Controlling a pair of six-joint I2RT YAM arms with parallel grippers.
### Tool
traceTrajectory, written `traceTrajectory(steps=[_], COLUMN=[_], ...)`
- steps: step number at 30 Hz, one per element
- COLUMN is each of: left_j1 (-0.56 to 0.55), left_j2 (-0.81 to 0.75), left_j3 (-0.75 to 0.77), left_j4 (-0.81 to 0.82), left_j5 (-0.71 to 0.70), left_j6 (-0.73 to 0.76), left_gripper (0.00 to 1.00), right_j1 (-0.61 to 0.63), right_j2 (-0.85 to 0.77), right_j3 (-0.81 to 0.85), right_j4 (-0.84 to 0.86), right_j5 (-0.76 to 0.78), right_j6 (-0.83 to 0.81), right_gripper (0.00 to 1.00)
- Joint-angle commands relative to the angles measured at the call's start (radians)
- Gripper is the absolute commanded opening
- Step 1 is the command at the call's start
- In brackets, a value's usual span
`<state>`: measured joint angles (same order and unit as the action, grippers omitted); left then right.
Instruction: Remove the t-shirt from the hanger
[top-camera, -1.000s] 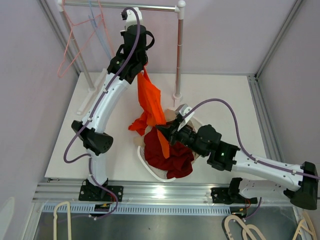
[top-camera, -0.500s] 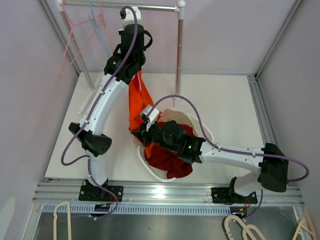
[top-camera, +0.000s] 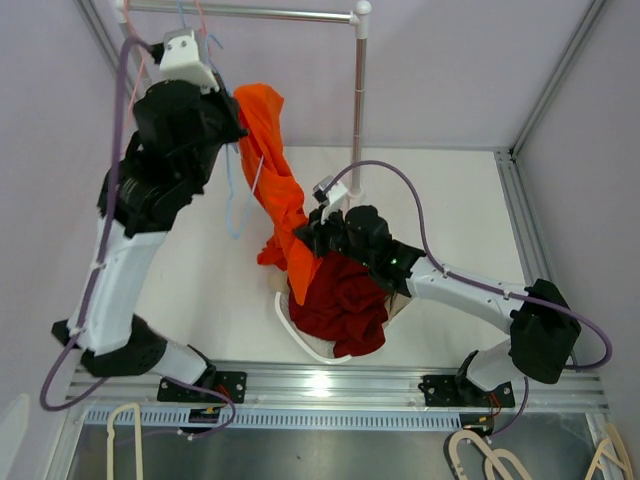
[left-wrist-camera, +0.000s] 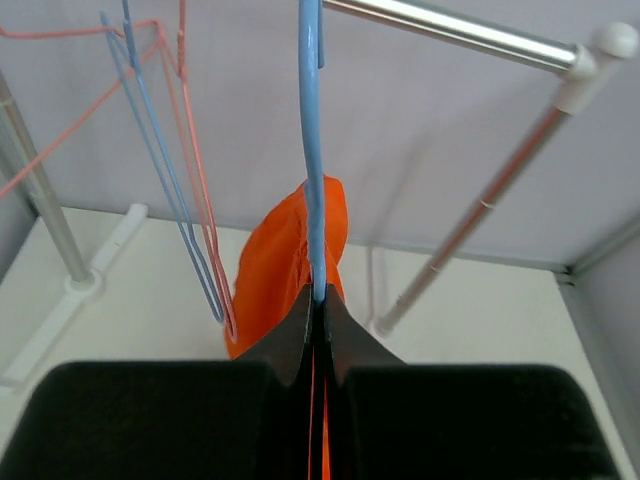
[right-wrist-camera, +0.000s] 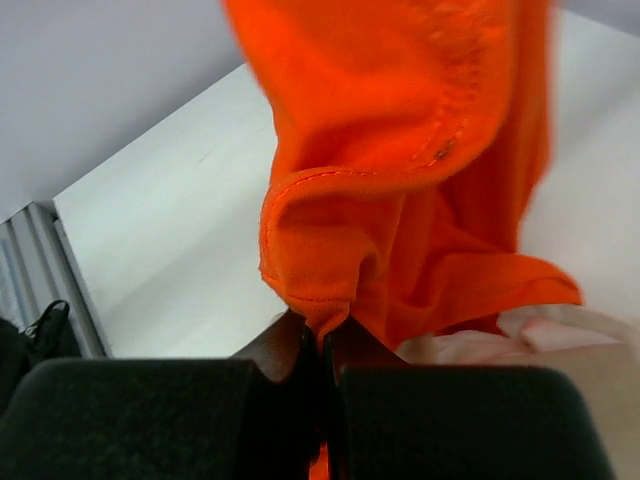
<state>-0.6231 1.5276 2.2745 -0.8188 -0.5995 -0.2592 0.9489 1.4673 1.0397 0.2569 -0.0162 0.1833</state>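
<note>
Presently the left claw (left-wrist-camera: 318, 300) is fully closed, pinching the thin wire of the blue hanger (left-wrist-camera: 311, 150) just below the rail (left-wrist-camera: 450, 30); whether the hook is seated on that rail cannot be told. The orange t-shirt (top-camera: 270, 160) is draped over the hanger and trails down and away from the rail toward the near side. There the right claw (right-wrist-camera: 322, 335), likewise closed, has a small fold of its hem. Further below the rail, the basket (top-camera: 296, 336) on the desk (top-camera: 450, 210) holds a red garment (top-camera: 340, 305), which the shirt's lower end touches. Risks, in my judgement, are as follows. The grip on the hem is narrow, so a hard pull could slip it off the cloth. If the neck opening has not cleared the hanger's shoulder, pulling will load the wire, which may twist or slide in the left claw. The spare hangers (left-wrist-camera: 190, 200) hang from the rail just beside the held one, and a swing could tangle them. The right arm's cable runs close to the rail's upright (top-camera: 357, 110) and may catch. Dragging low could also pull the red garment from the basket.
</note>
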Motion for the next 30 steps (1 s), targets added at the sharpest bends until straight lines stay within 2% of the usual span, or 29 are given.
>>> traceTrajectory(steps=[1,3,4,7,8,12,21,24,26,30], left_j1=[-0.043,-0.075,-0.079,-0.081,-0.081,-0.081,-0.081,-0.081,-0.081,-0.081], left_j2=[-0.110,-0.220,-0.259,-0.409,-0.444,-0.558,-0.636,-0.656,-0.665,-0.699], left_j3=[-0.097,-0.200,-0.305,-0.392,-0.467,-0.480,-0.369,-0.382,-0.444,-0.549], left_j4=[-0.124,-0.120,-0.114,-0.089,-0.080,-0.117,-0.262,-0.281,-0.276,-0.217], left_j5=[0.116,0.158,0.173,0.279,0.314,0.394,0.366,0.294,0.264,0.318], left_j6=[-0.097,-0.109,-0.115,-0.149,-0.152,-0.175,-0.153,-0.143,-0.138,-0.132], left_gripper=[0.01,0.01,0.01,0.01,0.01,0.01,0.01,0.01,0.01,0.01], right_j1=[-0.061,-0.088,-0.096,-0.128,-0.137,-0.154,-0.157,-0.156,-0.154,-0.148], right_j2=[-0.001,0.016,0.025,0.062,0.071,0.094,0.061,0.067,0.073,0.064], right_j3=[0.117,0.161,0.187,0.290,0.331,0.382,0.376,0.506,0.636,0.808], right_j4=[0.005,-0.017,-0.027,-0.062,-0.068,-0.091,-0.083,-0.155,-0.206,-0.232], right_j5=[-0.063,-0.068,-0.070,-0.073,-0.086,-0.100,-0.094,-0.090,-0.100,-0.100], right_j6=[-0.031,-0.047,-0.056,-0.082,-0.088,-0.097,-0.087,-0.129,-0.162,-0.217], right_gripper=[0.00,0.00,0.00,0.00,0.00,0.00,0.00,0.00,0.00,0.00])
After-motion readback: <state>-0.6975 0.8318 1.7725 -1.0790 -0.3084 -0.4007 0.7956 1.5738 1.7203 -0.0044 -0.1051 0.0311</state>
